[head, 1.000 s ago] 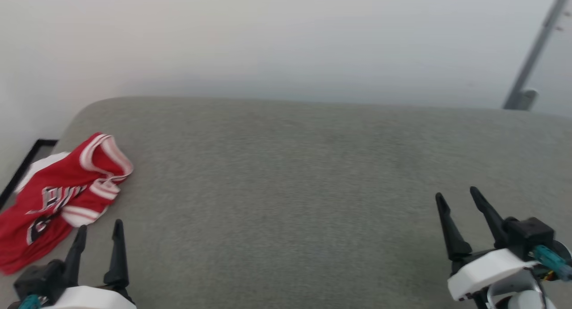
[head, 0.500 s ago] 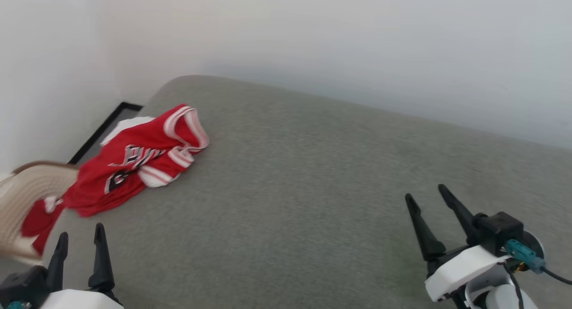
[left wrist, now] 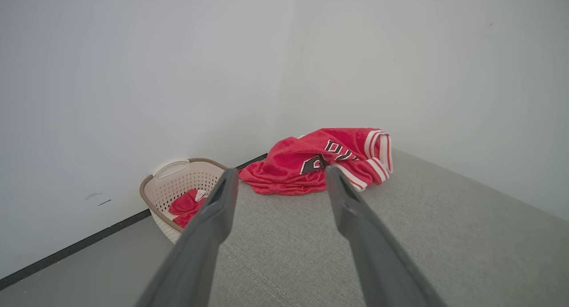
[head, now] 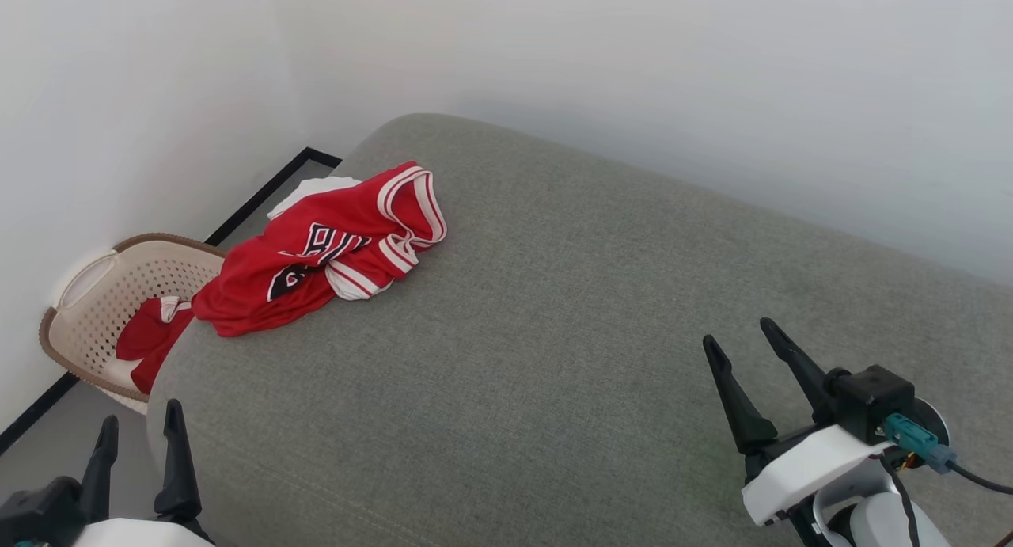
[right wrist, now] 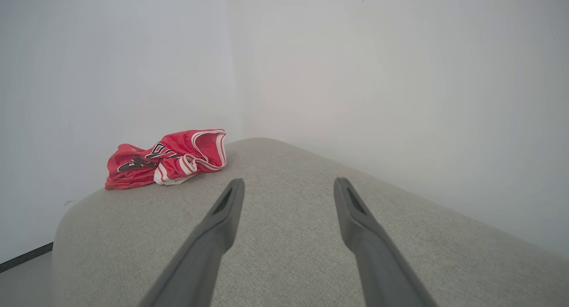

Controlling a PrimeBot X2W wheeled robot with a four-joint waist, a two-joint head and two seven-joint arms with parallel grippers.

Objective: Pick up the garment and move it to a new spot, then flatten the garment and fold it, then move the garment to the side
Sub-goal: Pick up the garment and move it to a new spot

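- Garment [head: 324,254] is lying in a crumpled heap on the far left corner of the grey cushioned surface [head: 554,333].
- Its left edge is reaching the cushion's left side, just above the basket [head: 150,274].
- Red body is facing up. Black white-outlined lettering is showing on top, but it is creased and cannot be read.
- A striped red-and-white trimmed opening is gaping at the heap's far right end, and a second striped band is folding under it on the near side.
- A white part is peeking out at the far edge.
- Left gripper [head: 141,413] is hovering at the near left corner of the cushion with its fingers pointing towards the far side. Jaws are standing wide apart and are gripping nothing.
- In the left wrist view the garment is sitting beyond the fingertips, apart from them.
- Right gripper [head: 737,331] is hovering over the near right part of the cushion, well apart from the garment. Jaws are spread wide with nothing between them.
- The cream perforated basket with a brown rim is standing on the grey floor [head: 47,444], left of the cushion and against the white wall [head: 633,72].
- A red cloth [head: 146,341] is lying inside the basket. I cannot tell whether it is joined to the garment.
- A black baseboard [head: 261,195] is running along the foot of the left wall.
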